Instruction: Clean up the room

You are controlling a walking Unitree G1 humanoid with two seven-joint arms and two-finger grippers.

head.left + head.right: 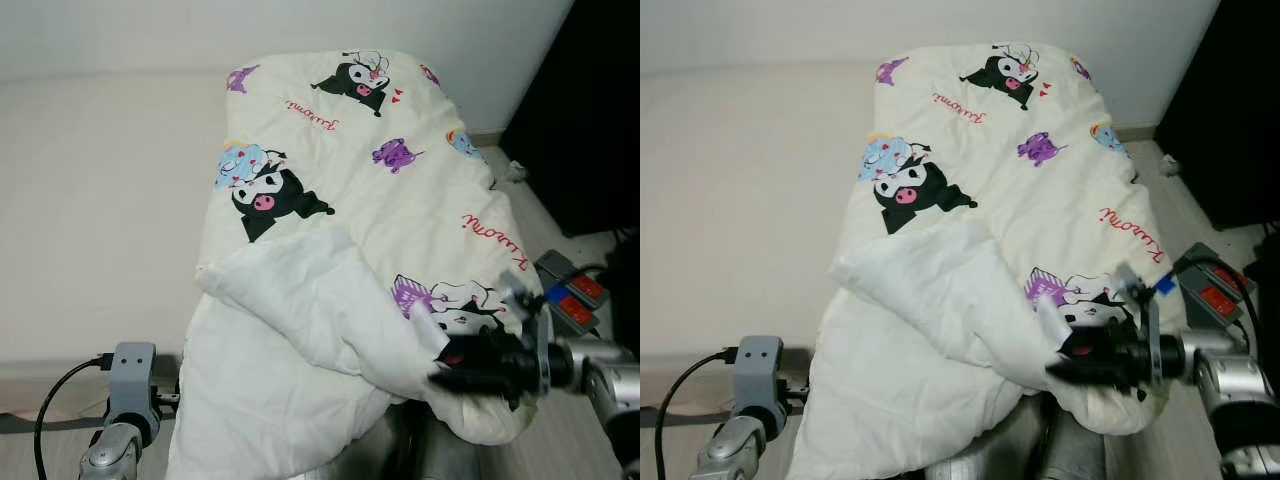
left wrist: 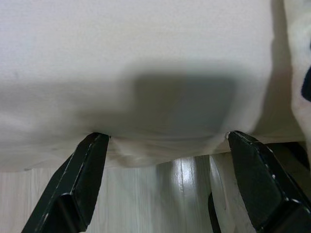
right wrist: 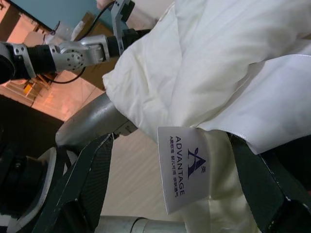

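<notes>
A cream quilt (image 1: 400, 190) printed with black and purple cartoon figures lies along the right side of the bed. Its near corner is folded back, showing the plain white underside (image 1: 300, 300). My right gripper (image 1: 447, 367) reaches in from the right at that near edge. In the right wrist view its fingers stand open around the quilt's edge and a white label (image 3: 187, 165). My left arm (image 1: 128, 400) is low at the near left. In the left wrist view the left gripper (image 2: 165, 138) is open, facing the mattress side (image 2: 146, 63).
The bare cream mattress (image 1: 100, 200) takes up the left half of the bed. A pair of grey foot pedals with red pads lies on the wooden floor to the right, beside dark furniture (image 1: 590, 110). A black cable (image 1: 55, 400) loops by my left arm.
</notes>
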